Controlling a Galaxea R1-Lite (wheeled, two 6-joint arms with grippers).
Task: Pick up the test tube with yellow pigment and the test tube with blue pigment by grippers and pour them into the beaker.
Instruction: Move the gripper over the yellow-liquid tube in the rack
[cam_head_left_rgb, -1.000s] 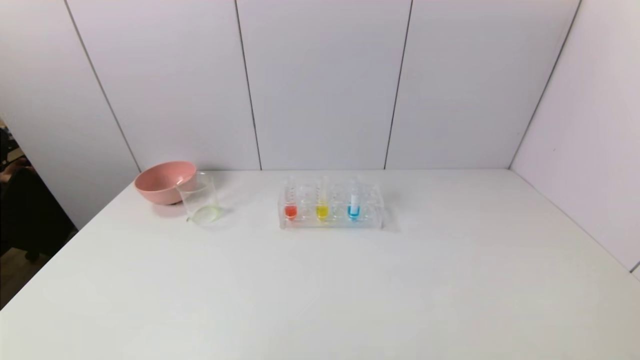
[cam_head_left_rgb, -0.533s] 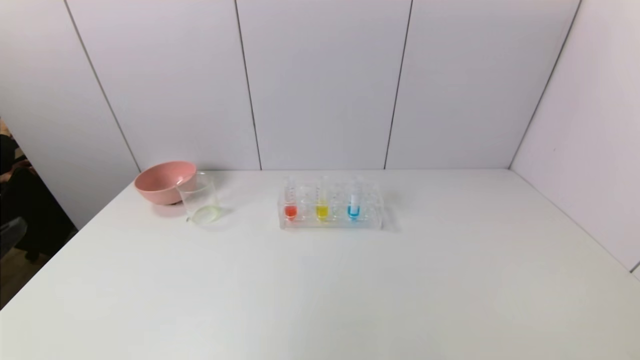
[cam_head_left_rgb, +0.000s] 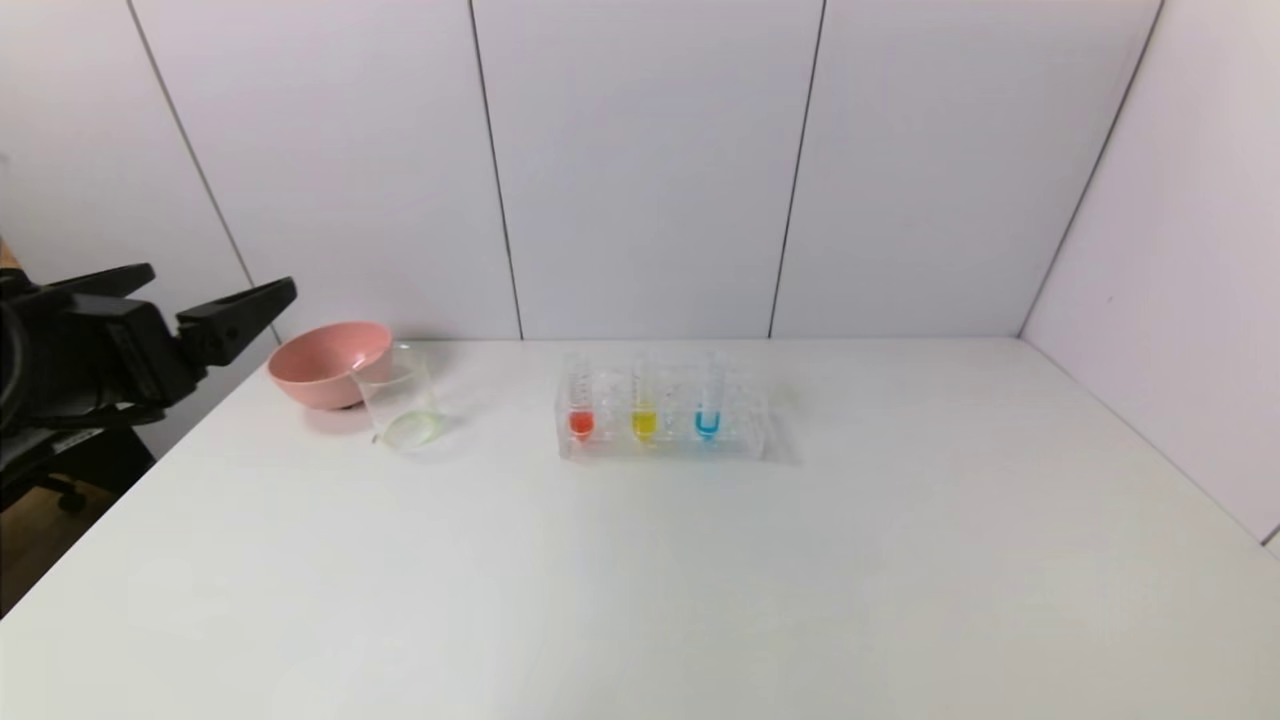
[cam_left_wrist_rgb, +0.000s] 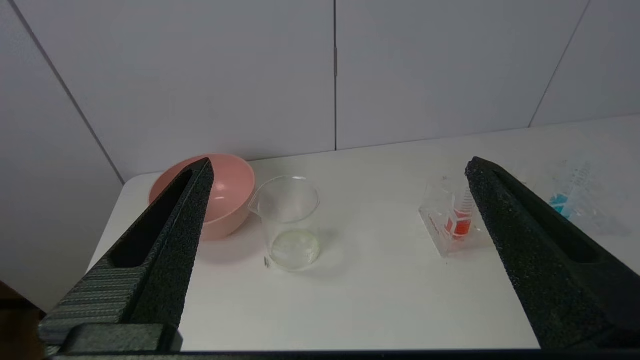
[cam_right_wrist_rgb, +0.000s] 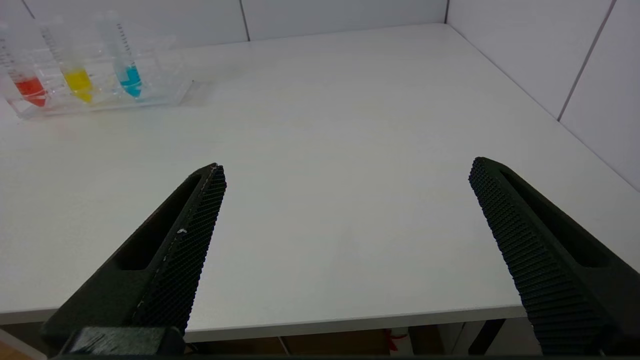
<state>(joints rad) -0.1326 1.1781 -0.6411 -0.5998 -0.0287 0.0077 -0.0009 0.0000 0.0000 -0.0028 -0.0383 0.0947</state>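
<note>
Left claw (cam_head_left_rgb: 215, 300) hangs released beside the white bench (cam_head_left_rgb: 640, 580), nothing grasped; next, reach the racked yellow-tipped clear tube (cam_head_left_rgb: 644, 400).

**White table in a panelled corner**

I see a broad white table (cam_head_left_rgb: 700, 580) filling my view. Pale wall panels (cam_head_left_rgb: 640, 170) with thin dark seams stand behind it, and another wall (cam_head_left_rgb: 1190, 280) closes the right side. Past the table's left edge I glimpse brown wooden floor (cam_head_left_rgb: 35, 535).
</note>
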